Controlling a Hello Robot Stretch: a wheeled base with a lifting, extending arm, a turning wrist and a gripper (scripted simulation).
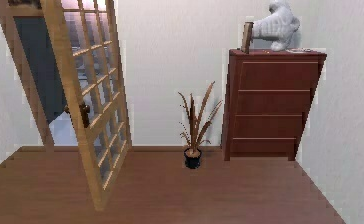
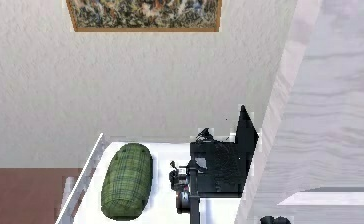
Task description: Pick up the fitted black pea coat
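Note:
My gripper shows low in the arm side view, at the end of the dark arm, over a white bed. I cannot tell whether it holds anything. Just to its right lies an open black laptop on the bed. A small dark lump sits at the laptop's far corner; what it is cannot be made out. A green plaid pillow lies to the gripper's left.
A framed picture hangs above the bed, and a pale wall panel rises on the right. In the forward view are an open glass-paned wooden door, a potted plant, and a red-brown dresser topped by a white statue.

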